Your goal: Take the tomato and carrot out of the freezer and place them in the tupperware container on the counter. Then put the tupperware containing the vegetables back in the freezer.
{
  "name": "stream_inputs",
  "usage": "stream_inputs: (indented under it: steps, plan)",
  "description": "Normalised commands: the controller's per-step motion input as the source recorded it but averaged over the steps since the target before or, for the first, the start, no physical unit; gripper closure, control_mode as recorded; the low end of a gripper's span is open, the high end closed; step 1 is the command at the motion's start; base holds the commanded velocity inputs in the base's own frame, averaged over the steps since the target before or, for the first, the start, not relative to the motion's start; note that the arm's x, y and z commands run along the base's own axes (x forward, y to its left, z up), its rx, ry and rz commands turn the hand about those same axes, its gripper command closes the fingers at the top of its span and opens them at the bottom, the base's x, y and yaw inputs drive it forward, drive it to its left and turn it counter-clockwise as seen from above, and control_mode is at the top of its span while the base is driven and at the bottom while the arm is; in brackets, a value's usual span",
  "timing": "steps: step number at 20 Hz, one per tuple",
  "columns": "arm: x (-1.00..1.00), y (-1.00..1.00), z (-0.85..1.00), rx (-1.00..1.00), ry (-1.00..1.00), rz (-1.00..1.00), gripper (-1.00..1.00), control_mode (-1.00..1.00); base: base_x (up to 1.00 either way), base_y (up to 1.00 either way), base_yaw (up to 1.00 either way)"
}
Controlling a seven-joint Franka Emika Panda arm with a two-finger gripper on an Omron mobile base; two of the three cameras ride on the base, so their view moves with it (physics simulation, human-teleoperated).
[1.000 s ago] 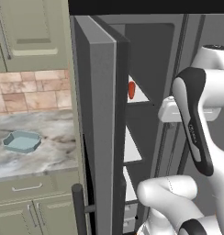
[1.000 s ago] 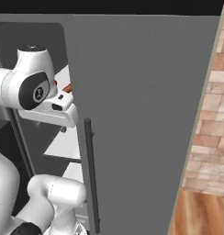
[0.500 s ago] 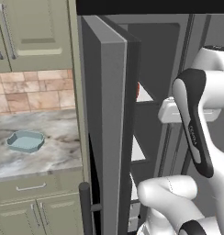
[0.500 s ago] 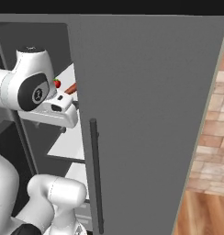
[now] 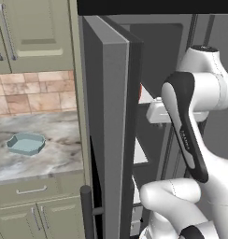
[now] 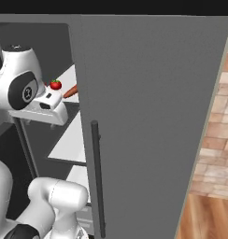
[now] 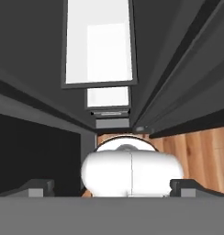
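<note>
Freezer (image 6: 148, 116) door had swung wider. Tomato (image 6: 55, 84) and carrot (image 6: 70, 91) sat on the upper-left shelf; tupperware container (image 5: 25, 143) left on the counter (image 5: 50, 158). Pincer state: couldn't tell.

— What does the arm (image 5: 195, 107) look like?
— Glossy white rounded shells, a long black band with faint lettering along one link, a dark round joint cap, boxy white wrist block.

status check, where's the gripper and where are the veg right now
Gripper state unreadable, arm up at the open freezer. Tomato and carrot on an upper shelf. Tupperware container empty on the counter. Freezer door edge-on between arm and counter.
</note>
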Motion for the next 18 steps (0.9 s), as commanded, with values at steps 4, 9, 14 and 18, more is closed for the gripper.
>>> stream_inputs:
  steps: [4, 9, 14, 18]
  plan:
    - [0.00, 0.49, 0.23, 0.00, -0.20, 0.00, -1.00, -1.00, 0.00, 0.00, 0.00]
    - [0.00, 0.28, 0.29, 0.00, -0.25, 0.00, -1.00, -1.00, 0.00, 0.00, 0.00]
    - [0.22, 0.00, 0.18, 0.00, -0.23, 0.00, -1.00, -1.00, 0.00, 0.00, 0.00]
    - [0.36, 0.00, 0.05, 0.00, -0.18, 0.00, -1.00, -1.00, 0.00, 0.00, 0.00]
